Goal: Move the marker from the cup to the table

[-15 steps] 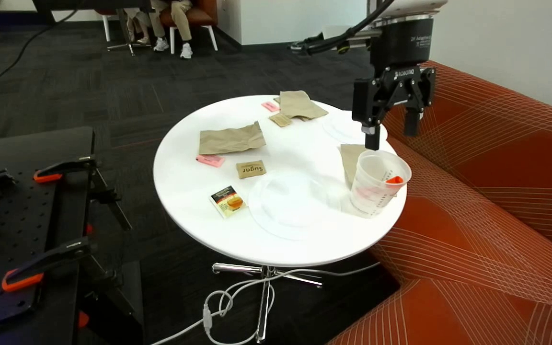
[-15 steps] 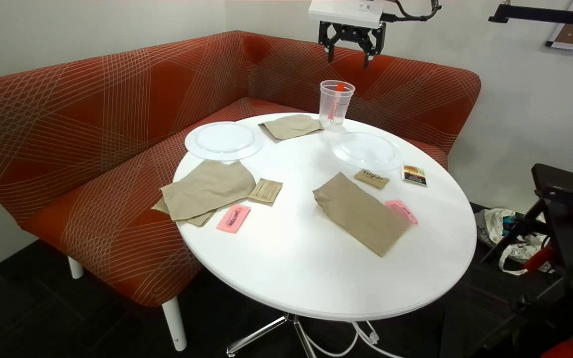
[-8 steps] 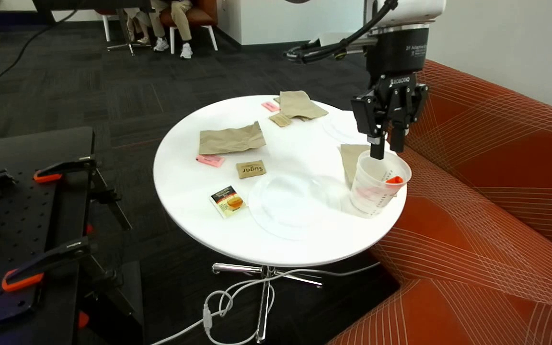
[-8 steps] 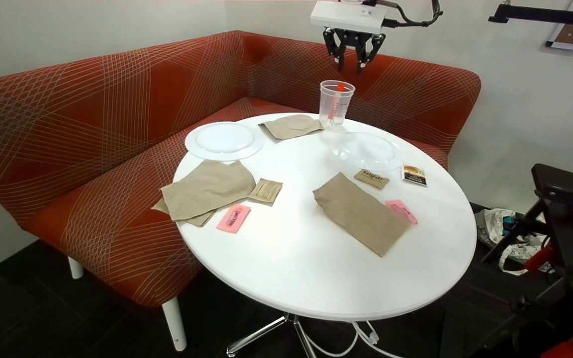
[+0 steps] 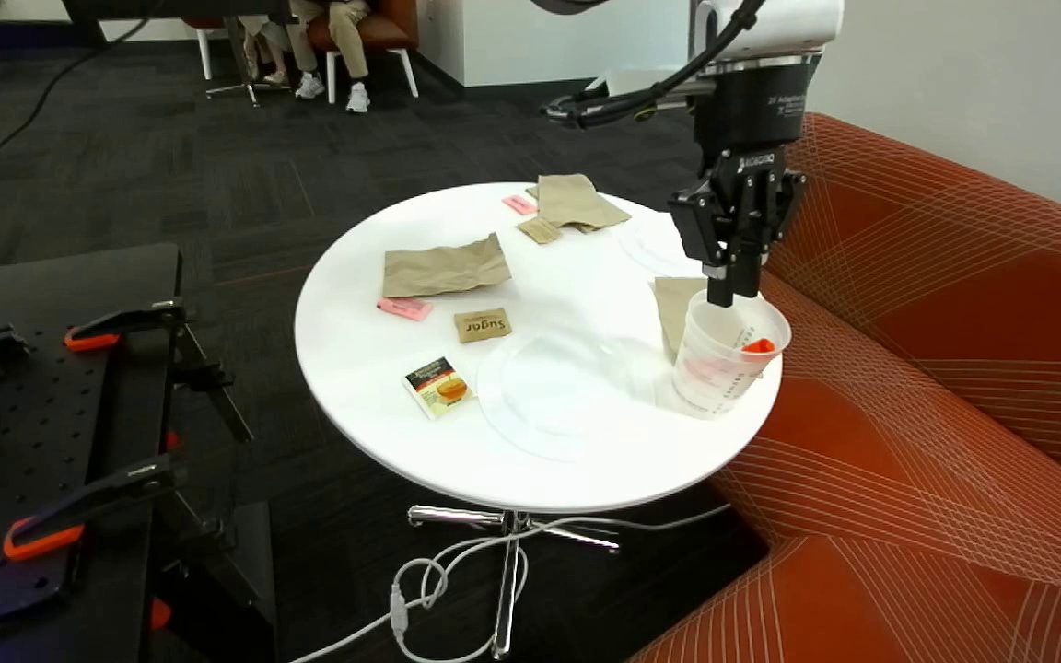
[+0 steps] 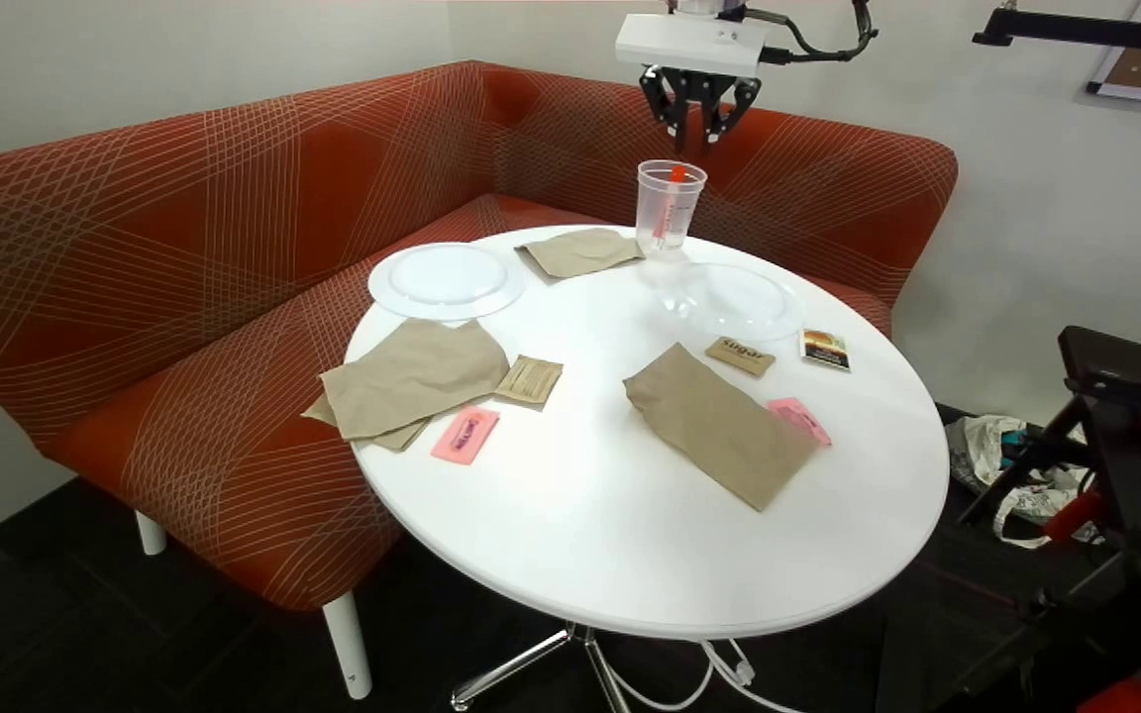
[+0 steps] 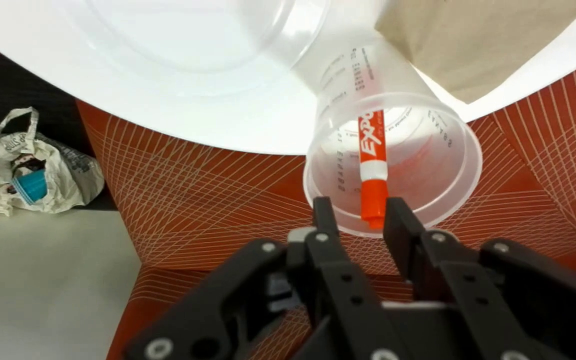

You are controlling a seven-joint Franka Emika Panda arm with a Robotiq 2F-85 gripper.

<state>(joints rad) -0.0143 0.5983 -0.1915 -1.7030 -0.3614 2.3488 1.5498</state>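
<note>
Marker [image 7: 374,150] leaned cap-up inside the cup [image 7: 410,170]; cup stood upright on the table [image 6: 580,515]. My gripper [image 7: 360,215] hung just above the cup, fingers [image 7: 399,220] spread partway.

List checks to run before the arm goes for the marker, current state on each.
1. Marker inside the cup, cap end up: ok.
2. Cup upright on the table: ok.
3. Gripper open and holding nothing: ok, fingers apart.
4. Cap centred between the fingers: not ok; in the wrist view it shows close to the finger at picture right.
5. Fingertips down level with the cap: not ok; they appear to be above the rim.
6. Cup base off the brown paper: cannot tell; they lie close and contact is unclear.
</note>
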